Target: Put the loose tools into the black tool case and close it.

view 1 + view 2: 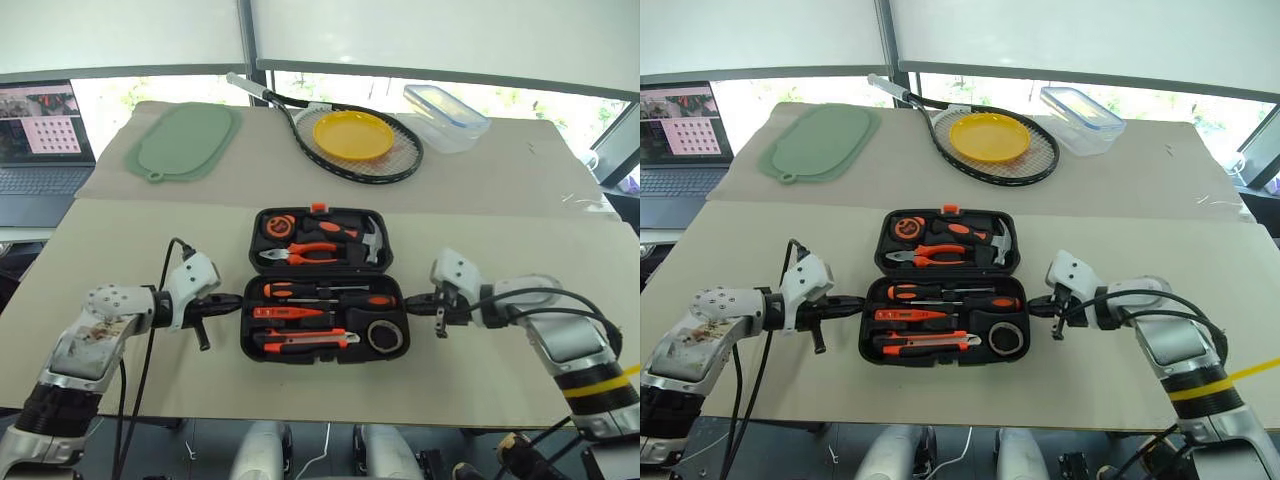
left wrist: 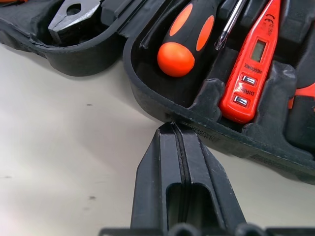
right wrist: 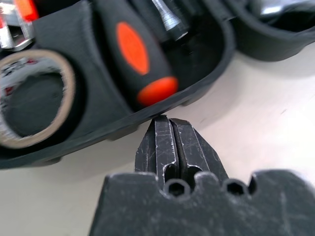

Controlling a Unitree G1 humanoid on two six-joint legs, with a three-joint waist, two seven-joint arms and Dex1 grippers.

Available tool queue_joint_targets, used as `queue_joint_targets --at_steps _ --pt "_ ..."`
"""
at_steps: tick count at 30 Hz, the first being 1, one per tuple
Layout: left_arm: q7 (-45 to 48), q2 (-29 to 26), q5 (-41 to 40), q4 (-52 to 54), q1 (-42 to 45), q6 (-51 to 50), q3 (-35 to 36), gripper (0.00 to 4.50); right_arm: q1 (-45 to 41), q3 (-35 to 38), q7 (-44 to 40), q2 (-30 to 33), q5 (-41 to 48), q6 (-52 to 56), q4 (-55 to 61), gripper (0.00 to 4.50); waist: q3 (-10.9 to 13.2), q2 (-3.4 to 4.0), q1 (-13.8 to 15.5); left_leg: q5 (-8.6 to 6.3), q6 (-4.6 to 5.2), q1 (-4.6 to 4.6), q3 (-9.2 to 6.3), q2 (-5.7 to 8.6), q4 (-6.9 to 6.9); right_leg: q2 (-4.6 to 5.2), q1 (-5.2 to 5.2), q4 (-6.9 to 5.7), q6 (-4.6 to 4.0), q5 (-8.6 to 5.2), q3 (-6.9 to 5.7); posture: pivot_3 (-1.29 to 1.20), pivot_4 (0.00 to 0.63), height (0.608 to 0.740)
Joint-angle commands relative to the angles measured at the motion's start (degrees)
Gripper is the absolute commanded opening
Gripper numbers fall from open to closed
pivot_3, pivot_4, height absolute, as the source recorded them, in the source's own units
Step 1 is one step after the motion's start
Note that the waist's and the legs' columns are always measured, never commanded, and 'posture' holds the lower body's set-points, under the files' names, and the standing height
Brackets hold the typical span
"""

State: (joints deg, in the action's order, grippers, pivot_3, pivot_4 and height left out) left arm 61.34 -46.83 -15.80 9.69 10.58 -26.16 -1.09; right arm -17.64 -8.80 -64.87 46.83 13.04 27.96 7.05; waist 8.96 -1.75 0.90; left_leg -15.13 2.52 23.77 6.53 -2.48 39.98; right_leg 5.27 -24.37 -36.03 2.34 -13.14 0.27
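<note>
The black tool case (image 1: 300, 357) lies open at the table's middle. Its near half holds two screwdrivers (image 1: 300, 290), an orange tester screwdriver (image 1: 290, 313), a utility knife (image 1: 305, 342) and a grey tape roll (image 1: 384, 336). My left gripper (image 1: 236, 300) is shut and empty, with its tip (image 2: 172, 127) at the outer wall of that half's left end, by a screwdriver handle (image 2: 184, 39). At the right end my right gripper (image 1: 410, 305) is also shut and empty. Its tip (image 3: 167, 120) is against the wall, near the tape roll (image 3: 34, 98).
The case's far half holds a tape measure (image 1: 278, 225), pliers (image 1: 310, 252) and a hammer (image 1: 372, 240). Further back lie a green mat (image 1: 185, 140), a racket (image 1: 400, 165) with a yellow plate (image 1: 353, 134) on it, and a clear lidded box (image 1: 445, 115). A laptop (image 1: 40, 140) stands far left.
</note>
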Motion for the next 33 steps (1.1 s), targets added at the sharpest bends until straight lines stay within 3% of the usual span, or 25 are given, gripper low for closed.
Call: queue_joint_targets --at_steps 1,11,18,19,22,26,31,33 --pt "2.5 -0.7 -0.6 5.7 -3.8 2.2 -2.8 0.03 3.7 2.1 -3.2 1.9 4.8 0.5 9.1 0.00 0.0 0.00 -0.1 -0.01 0.00 -0.01 -0.01 -0.01 -0.01 0.00 0.01 0.00 0.00 0.00 0.00 0.00 0.150 0.738" --pt "2.2 -2.8 0.5 7.6 -7.0 2.3 -3.4 0.03 9.6 4.6 -0.3 4.0 6.0 3.1 14.8 0.00 0.0 0.01 -0.2 -0.01 0.00 -0.28 -0.01 -0.03 -0.06 -0.01 0.13 -0.03 -0.04 -0.03 0.07 0.00 0.150 0.738" --pt "2.7 -8.9 -0.3 6.2 -12.3 0.1 3.5 0.03 12.7 9.0 2.2 7.6 3.9 2.7 12.6 0.00 0.0 0.02 -0.4 -0.01 0.00 -0.33 0.03 -0.06 -0.12 -0.03 0.11 -0.05 -0.07 -0.04 0.14 0.00 0.150 0.738" --pt "3.1 -10.2 -0.7 5.1 -13.4 -0.1 5.7 0.27 13.4 10.7 2.1 8.6 4.1 2.9 11.8 0.00 0.0 0.02 -0.5 -0.01 0.00 -0.35 0.04 -0.08 -0.14 -0.03 0.11 -0.05 -0.08 -0.05 0.14 0.00 0.150 0.738" --pt "3.4 -11.8 -4.3 2.2 -12.8 -3.6 10.7 1.08 13.1 14.3 2.6 10.1 5.4 4.6 8.6 0.71 0.0 0.02 -0.7 -0.01 -0.02 -0.48 0.07 -0.13 -0.18 -0.04 0.13 -0.08 -0.15 -0.09 0.14 0.00 0.150 0.738" --pt "0.7 -9.8 -9.6 -0.8 -4.2 -13.3 11.5 2.48 7.8 15.6 3.5 8.6 8.4 9.3 4.4 2.07 0.0 0.00 -0.5 0.06 -0.12 -0.51 0.08 -0.19 -0.16 -0.12 0.13 -0.13 -0.22 -0.11 0.11 0.00 0.150 0.738" --pt "-7.1 -0.6 -16.1 -5.4 12.4 -30.8 9.7 4.36 -3.4 13.8 5.7 3.9 12.3 18.3 -1.5 3.87 0.0 -0.02 -0.2 0.14 -0.09 -0.47 0.03 0.00 -0.07 -0.12 0.23 -0.17 -0.08 0.01 0.15 0.00 0.150 0.738" --pt "-10.0 1.9 -16.7 -7.6 17.0 -36.3 8.8 4.50 -6.5 12.0 5.5 3.1 12.4 20.4 -3.5 4.46 0.0 -0.02 -0.2 0.13 -0.08 -0.42 0.03 0.03 -0.07 -0.12 0.21 -0.15 -0.05 0.03 0.16 0.00 0.150 0.738"
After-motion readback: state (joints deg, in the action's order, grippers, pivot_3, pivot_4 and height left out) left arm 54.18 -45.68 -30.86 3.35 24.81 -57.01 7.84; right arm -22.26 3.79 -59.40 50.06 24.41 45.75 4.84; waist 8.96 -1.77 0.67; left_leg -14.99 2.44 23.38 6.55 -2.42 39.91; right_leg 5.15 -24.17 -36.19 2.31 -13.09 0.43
